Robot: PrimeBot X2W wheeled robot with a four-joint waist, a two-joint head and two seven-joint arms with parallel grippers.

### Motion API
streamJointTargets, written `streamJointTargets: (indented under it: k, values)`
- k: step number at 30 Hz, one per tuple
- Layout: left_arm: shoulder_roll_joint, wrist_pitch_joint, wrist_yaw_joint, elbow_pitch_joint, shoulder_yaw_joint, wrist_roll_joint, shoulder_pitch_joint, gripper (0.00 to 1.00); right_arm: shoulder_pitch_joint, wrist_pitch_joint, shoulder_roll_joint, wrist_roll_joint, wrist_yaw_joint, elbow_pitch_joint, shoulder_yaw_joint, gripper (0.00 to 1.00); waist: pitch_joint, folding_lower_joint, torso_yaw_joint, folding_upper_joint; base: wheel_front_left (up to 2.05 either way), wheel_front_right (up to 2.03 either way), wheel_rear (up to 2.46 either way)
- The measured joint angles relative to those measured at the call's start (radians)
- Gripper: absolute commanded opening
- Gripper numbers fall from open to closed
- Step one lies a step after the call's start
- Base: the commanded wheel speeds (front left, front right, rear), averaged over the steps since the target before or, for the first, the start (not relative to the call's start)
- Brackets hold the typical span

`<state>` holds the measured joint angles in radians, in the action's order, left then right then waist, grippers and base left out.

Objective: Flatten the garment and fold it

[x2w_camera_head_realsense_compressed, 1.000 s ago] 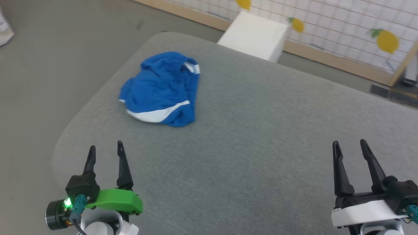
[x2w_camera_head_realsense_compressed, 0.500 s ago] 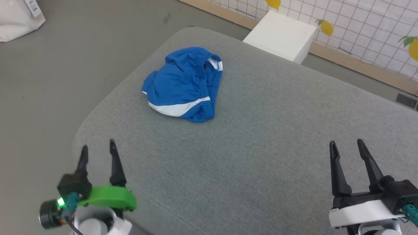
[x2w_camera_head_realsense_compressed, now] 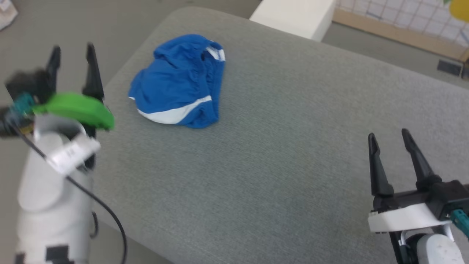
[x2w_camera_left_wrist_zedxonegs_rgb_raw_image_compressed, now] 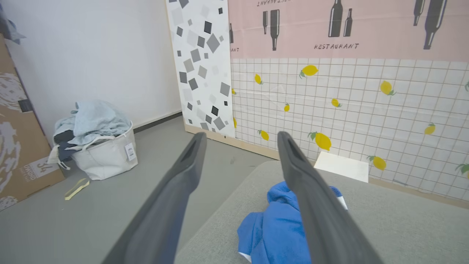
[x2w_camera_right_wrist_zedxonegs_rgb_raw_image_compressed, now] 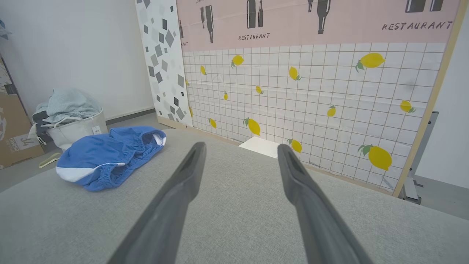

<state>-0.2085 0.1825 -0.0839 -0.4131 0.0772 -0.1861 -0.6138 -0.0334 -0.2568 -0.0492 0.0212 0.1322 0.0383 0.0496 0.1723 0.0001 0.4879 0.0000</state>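
Softly crumpled blue garment [x2w_camera_head_realsense_compressed: 177, 82] on woven-grey cushion [x2w_camera_head_realsense_compressed: 285, 154].

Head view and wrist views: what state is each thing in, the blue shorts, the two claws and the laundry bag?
Blue shorts: crumpled in a heap on the grey cushion, not flattened or folded, untouched.
Left claw: open, holding nothing, just left of the shorts.
Right claw: open, holding nothing, well apart from the shorts.
White laundry bag: on the floor, heaped full of clothes.
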Motion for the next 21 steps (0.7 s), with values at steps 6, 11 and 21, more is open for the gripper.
streamJointTargets:
  k: [6,11,21]
  values:
    - [-0.094,-0.222,-0.04,-0.148,-0.076,-0.085,-0.208,1.0,-0.04,0.0,0.0,-0.021,0.0,0.018,0.031,1.0,0.077,0.0001,-0.059,0.0,0.0,0.0,0.0]
    - [-0.186,-0.487,-0.043,-0.219,-0.27,-0.253,-0.295,1.0,-0.074,0.0,0.0,-0.03,0.0,0.031,0.041,1.0,0.147,0.0001,-0.11,0.0,0.0,0.0,0.0]
    - [-0.404,-0.878,-0.044,-0.205,-0.471,-0.578,-0.357,1.0,-0.167,0.0,0.0,-0.046,0.0,0.101,0.021,1.0,0.289,0.0,-0.208,0.0001,0.0,0.0,0.0]
